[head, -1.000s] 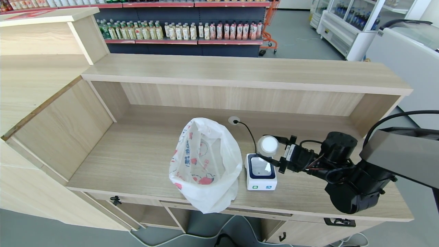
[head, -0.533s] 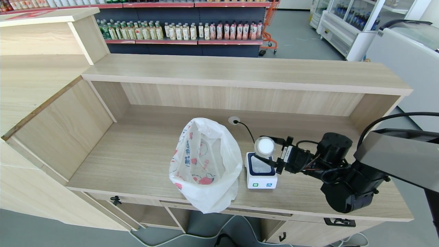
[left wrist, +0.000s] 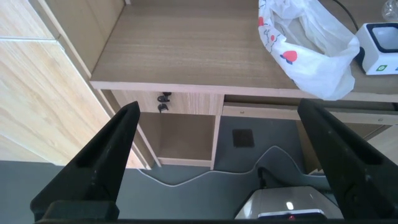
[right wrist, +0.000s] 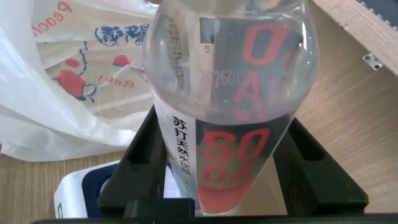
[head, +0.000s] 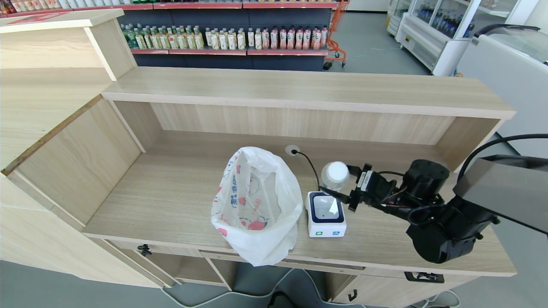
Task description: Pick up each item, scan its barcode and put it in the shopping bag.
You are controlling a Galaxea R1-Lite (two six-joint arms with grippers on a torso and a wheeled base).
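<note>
Presently, right gripper (head: 335,179) fingers closed on the soda bottle (head: 336,172) — scanner (head: 326,208) just by the fingertips, shopping bag (head: 257,201) beyond it; left gripper (left wrist: 217,124) fingers spread wide, empty.

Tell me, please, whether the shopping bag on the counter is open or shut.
Open. The shopping bag stands on the counter with its mouth spread wide, and its printed inner wall shows.
</note>
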